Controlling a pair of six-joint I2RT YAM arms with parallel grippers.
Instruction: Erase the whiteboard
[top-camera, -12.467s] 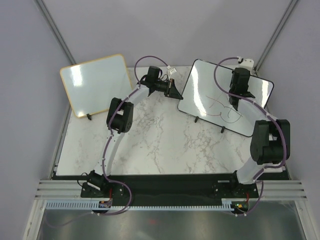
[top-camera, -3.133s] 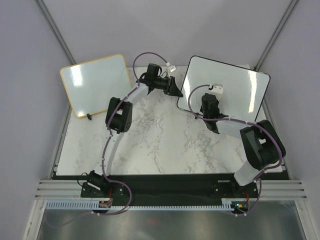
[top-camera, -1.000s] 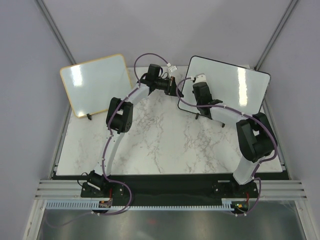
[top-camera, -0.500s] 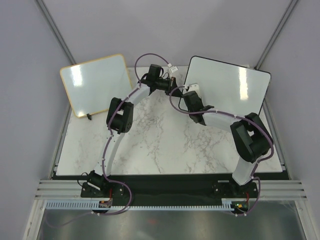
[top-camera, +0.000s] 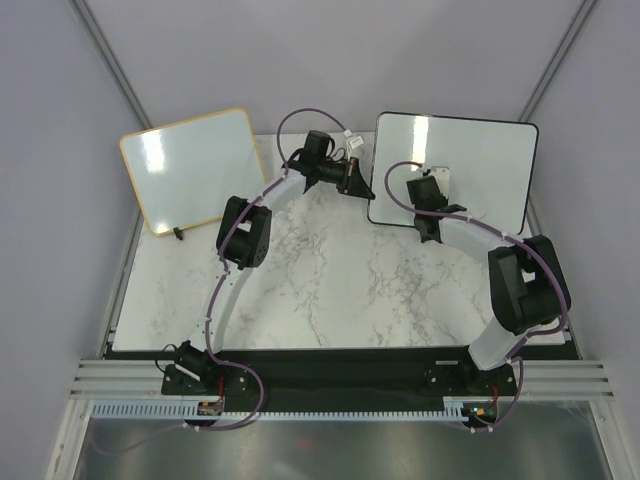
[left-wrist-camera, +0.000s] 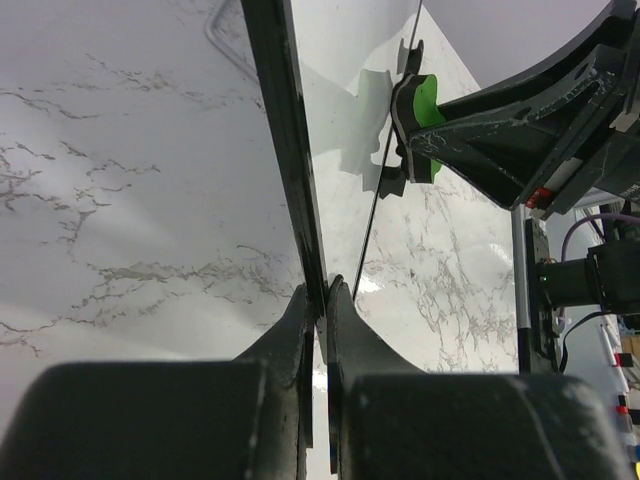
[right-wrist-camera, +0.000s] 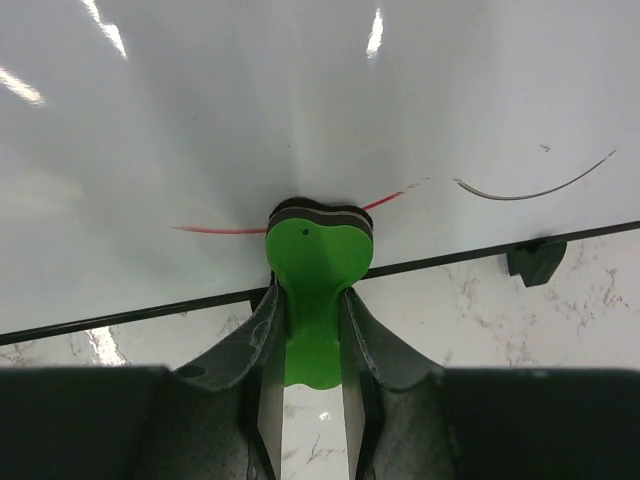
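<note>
From above we see the whiteboard (top-camera: 480, 150) upright at the table's (top-camera: 300, 290) back right, left wrist view, our left gripper (left-wrist-camera: 318, 310) pinching its black frame, right wrist view, our right gripper (right-wrist-camera: 312, 300) clamping a green eraser (right-wrist-camera: 318, 245) against the board, red stroke (right-wrist-camera: 215, 230) and black stroke (right-wrist-camera: 530, 190) alongside

The whiteboard (top-camera: 490, 165) has been wiped nearly clean.
</note>
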